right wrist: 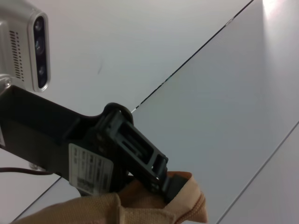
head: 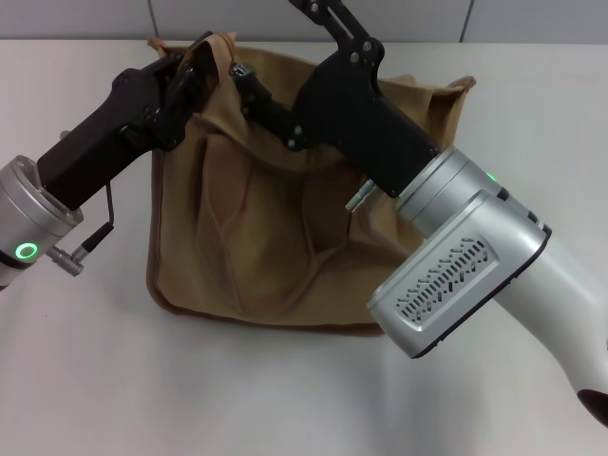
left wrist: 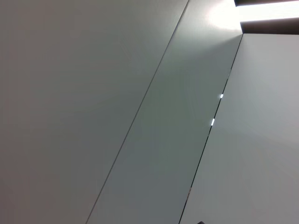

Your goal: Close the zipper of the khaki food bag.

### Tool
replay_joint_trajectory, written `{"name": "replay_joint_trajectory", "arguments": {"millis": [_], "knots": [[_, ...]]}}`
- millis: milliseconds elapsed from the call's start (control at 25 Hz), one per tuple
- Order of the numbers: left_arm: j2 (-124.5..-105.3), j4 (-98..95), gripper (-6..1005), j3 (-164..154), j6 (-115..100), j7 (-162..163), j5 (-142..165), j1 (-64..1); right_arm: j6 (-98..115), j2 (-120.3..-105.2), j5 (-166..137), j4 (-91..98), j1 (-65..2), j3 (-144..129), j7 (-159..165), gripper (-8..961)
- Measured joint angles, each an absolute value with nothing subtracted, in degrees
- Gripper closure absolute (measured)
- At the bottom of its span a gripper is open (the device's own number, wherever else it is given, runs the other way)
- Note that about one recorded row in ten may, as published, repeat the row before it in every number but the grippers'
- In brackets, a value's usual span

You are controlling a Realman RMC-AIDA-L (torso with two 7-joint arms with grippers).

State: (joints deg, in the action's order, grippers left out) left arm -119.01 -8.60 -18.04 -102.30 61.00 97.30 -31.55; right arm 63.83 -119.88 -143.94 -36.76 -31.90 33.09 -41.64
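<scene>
Two grippers at the far top edge of the khaki food bag (head: 275, 228), which lies slumped on the white table (head: 85, 380). Left gripper (head: 195, 76) clamped on a fold of tan fabric at the bag's far-left corner, near a handle loop. Right gripper (head: 239, 74) just beside it, tips at the same rim; spread, not pinched on anything, and no slider or pull tab made out anywhere. Zipper line itself not picked out among the creases. Likely trouble from here: with the fabric slack and bunched, a pull along the rim drags the whole bag instead of running the slider; with a weak left hold, cloth slips free and tension goes; with both grippers crowded together, risk of fingers colliding. Head view gives bag position and both arms, but hides the contact behind the dark fingers. Right wrist view gives what that lacks: left gripper (right wrist: 161, 179) close up, biting tan cloth. Left wrist view: blank wall panels only, no bag.
</scene>
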Motion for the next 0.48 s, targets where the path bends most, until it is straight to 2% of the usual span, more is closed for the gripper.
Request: {"name": "replay_joint_trajectory", "arguments": {"millis": [320,480], "knots": [[-119.00,-8.34,974,-18.02,-102.29,61.00,97.25,-31.55,63.03,-119.88,-144.39,-36.03,-31.89,32.43,-41.83,220],[-119.00,-8.34,975,-18.02,-102.28,61.00,97.28,-31.55,62.52,-119.88,-145.00,-35.55,-31.78,31.87,-43.43,316]]}}
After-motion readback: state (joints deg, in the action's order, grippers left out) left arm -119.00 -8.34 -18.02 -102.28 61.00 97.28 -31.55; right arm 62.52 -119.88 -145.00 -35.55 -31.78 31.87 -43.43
